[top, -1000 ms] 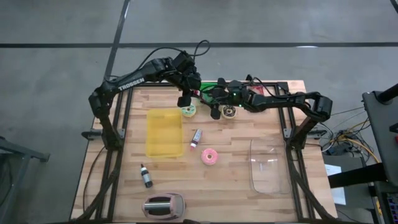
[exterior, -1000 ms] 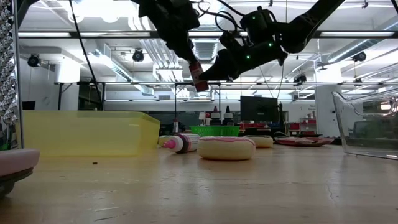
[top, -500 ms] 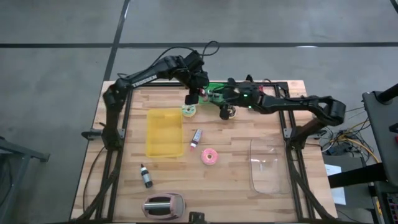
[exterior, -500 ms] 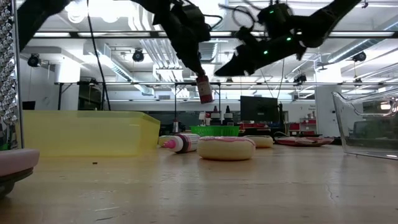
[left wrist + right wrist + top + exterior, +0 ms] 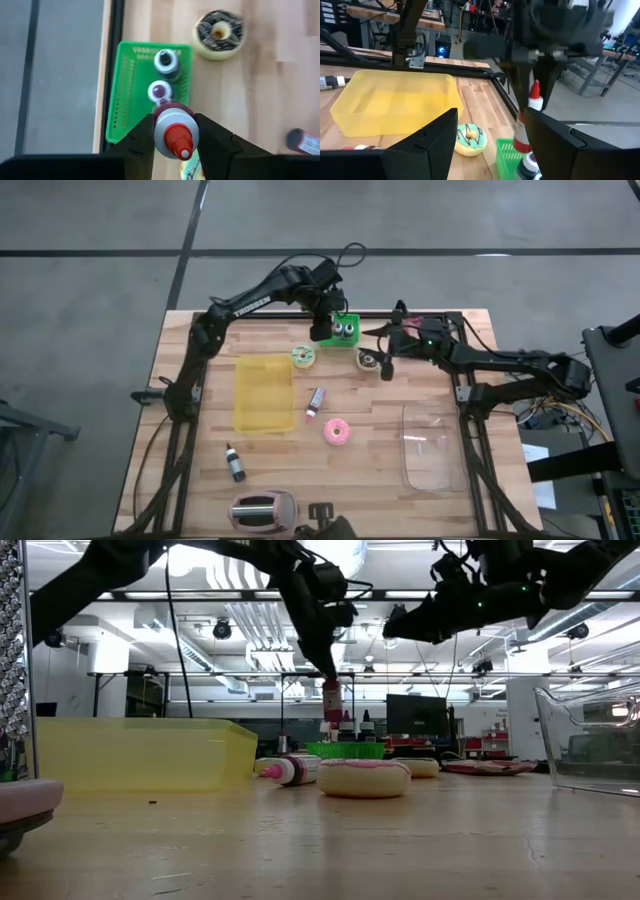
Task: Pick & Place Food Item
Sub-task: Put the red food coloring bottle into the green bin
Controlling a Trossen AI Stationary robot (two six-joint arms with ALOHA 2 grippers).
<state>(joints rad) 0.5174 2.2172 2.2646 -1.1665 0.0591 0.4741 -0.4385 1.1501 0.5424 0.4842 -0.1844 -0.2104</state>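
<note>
Here we see the left gripper clamped on a red-capped sauce bottle, held upright over the green basket at the table's twelve o'clock; the right gripper hangs open beside it.

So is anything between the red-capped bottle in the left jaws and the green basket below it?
Nothing visible. The left gripper holds the red-capped bottle upright above the green basket, which already holds two bottles; free space lies beside them.

High view looks straight down; low view looks level across; both share the green basket.
</note>
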